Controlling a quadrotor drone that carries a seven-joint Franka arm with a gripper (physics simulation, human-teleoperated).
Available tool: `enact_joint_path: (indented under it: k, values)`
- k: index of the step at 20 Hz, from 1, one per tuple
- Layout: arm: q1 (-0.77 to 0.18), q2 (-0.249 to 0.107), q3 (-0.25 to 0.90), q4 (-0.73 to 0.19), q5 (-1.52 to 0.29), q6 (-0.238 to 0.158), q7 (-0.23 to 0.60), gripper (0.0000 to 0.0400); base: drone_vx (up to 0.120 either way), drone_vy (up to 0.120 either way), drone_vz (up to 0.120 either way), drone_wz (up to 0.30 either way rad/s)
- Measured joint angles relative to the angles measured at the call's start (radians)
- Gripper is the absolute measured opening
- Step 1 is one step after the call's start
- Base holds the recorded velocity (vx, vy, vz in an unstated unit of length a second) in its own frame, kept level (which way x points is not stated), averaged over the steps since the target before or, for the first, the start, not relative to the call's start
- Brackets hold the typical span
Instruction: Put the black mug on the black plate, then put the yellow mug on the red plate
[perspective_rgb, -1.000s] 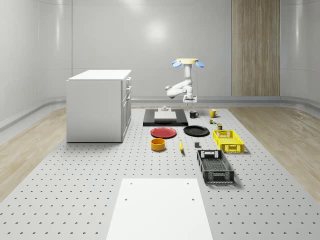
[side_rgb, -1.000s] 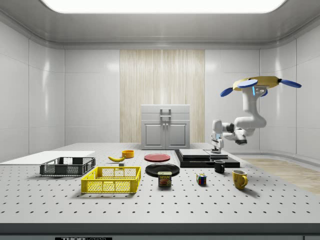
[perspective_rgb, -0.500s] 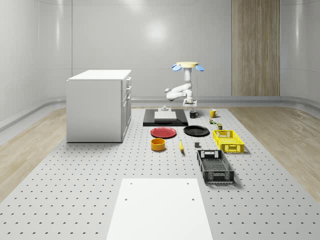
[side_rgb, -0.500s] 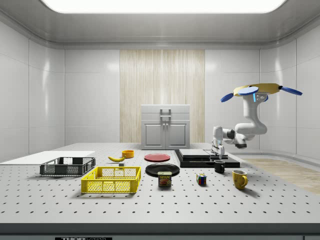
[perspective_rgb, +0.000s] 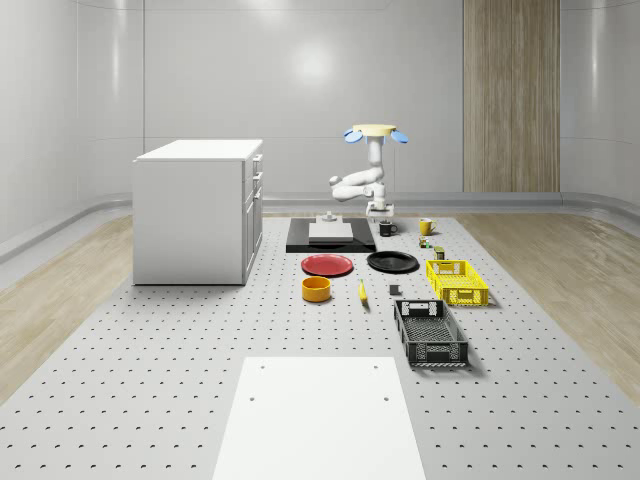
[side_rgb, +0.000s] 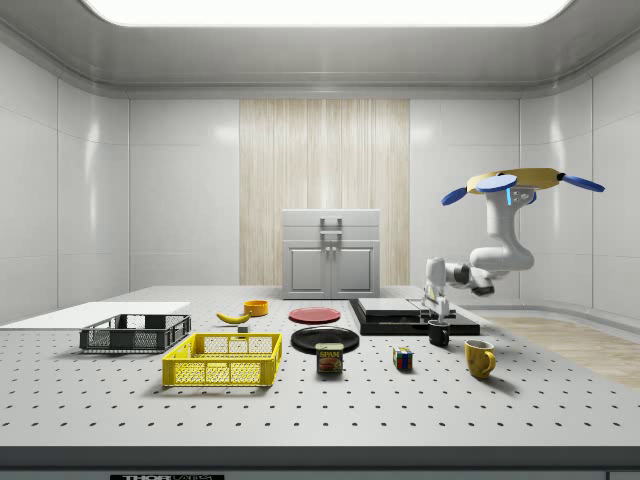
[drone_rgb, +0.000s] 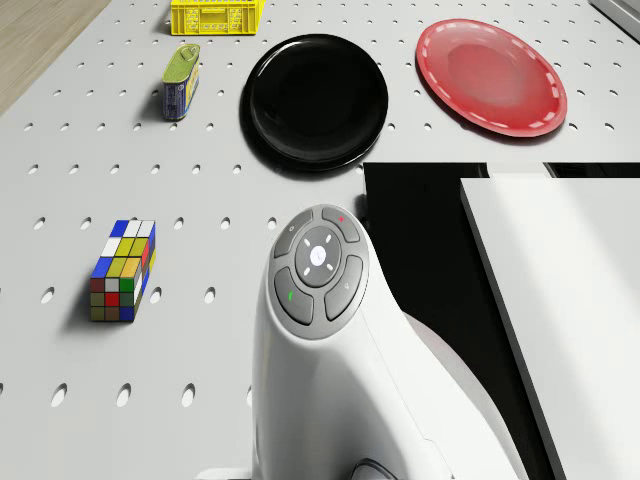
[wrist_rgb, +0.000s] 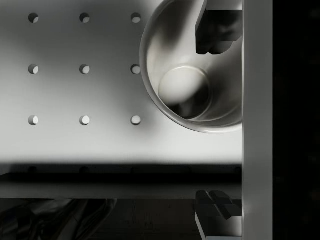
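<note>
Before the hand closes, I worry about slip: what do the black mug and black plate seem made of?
Black mug: probably glazed ceramic; the wrist view shows a smooth pale inside with soft reflections. Black plate: glossy, likely glazed ceramic or hard plastic, judging by sheen along its rim. Both look slick.

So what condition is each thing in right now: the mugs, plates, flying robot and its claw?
Black mug: upright on the table, not yet on a plate.
Yellow mug: upright, untouched.
Round black plate: bare.
Round red plate: bare.
Drone: hovering.
Gripper: open, at the black mug.
</note>
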Motion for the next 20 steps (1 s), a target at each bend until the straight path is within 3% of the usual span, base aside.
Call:
enact_joint_path:
  k: [14, 17, 20]
  values:
    - [-0.044, -0.037, -0.01, 0.046, -0.007, 0.057, 0.005, 0.04, 0.0, 0.0, 0.0, 0.0]
    - [-0.048, -0.046, -0.007, 0.048, -0.003, 0.066, 0.006, 0.0259, 0.0, 0.0, 0.0, 0.0]
    - [-0.051, -0.054, -0.005, 0.05, 0.002, 0.074, 0.008, 0.018, 0.0, 0.0, 0.0, 0.0]
